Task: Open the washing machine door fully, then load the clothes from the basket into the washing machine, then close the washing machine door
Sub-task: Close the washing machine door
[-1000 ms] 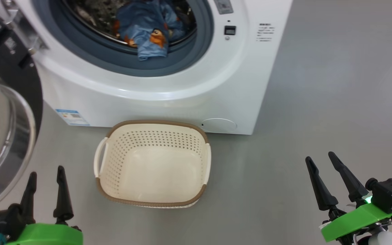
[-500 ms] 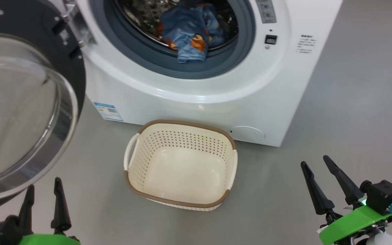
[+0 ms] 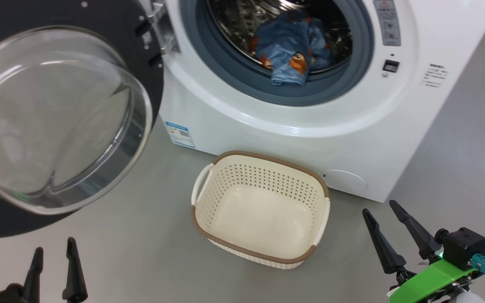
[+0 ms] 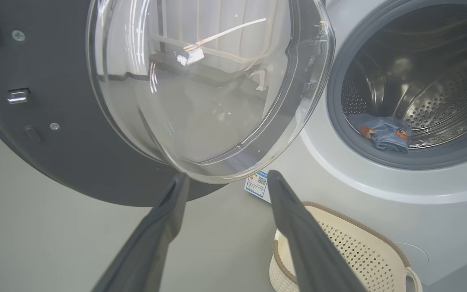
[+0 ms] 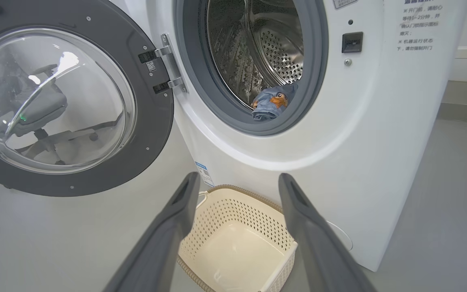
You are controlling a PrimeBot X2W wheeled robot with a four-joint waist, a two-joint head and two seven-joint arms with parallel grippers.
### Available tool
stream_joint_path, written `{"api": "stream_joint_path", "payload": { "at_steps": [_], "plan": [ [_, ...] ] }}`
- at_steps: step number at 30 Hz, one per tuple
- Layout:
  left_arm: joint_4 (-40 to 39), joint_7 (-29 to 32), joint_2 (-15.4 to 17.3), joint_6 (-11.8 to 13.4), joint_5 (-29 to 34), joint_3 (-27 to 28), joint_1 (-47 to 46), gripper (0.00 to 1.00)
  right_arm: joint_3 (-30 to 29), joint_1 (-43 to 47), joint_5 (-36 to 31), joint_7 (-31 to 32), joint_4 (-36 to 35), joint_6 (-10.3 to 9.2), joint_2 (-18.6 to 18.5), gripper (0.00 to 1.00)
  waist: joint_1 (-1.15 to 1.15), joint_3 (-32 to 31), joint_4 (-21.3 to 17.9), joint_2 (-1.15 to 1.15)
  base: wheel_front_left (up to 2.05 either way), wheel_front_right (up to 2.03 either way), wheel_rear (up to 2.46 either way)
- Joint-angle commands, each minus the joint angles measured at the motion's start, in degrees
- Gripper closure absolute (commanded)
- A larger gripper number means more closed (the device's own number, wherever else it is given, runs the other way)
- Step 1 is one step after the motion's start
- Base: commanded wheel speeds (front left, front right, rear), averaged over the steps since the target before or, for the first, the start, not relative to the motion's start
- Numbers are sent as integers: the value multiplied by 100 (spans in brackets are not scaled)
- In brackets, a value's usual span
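Loading looks done, closing remains: the left hand (image 3: 54, 245), spread and empty, sits below the wide-open washing machine door (image 3: 57, 118); the basket (image 3: 267, 158) stands empty before the washing machine (image 3: 352, 139); clothes (image 3: 291, 50) lie at the drum (image 3: 234, 17) mouth; the right hand (image 3: 379, 206) is spread too. Deeper drum contents are unclear
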Motion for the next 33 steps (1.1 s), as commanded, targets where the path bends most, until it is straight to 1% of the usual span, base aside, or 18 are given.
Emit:
{"api": "stream_joint_path", "payload": {
  "at_steps": [1,13,21,33],
  "plan": [
    [-115,-34,79,-13,-25,224,-37,0,125,-32,53,-28,-115,8,-85,0,0,-82,216,0,0,0,0],
    [-125,-34,79,12,-120,239,36,0,245,-99,83,-28,-80,8,-141,0,0,-34,647,0,0,0,0],
    [-216,-34,79,66,-192,266,98,0,369,-211,99,-28,-50,8,-162,0,0,39,690,0,0,0,0],
    [-229,-34,79,85,-200,270,83,0,376,-224,117,-28,-46,8,-170,0,0,65,695,0,0,0,0]
  ]
}}
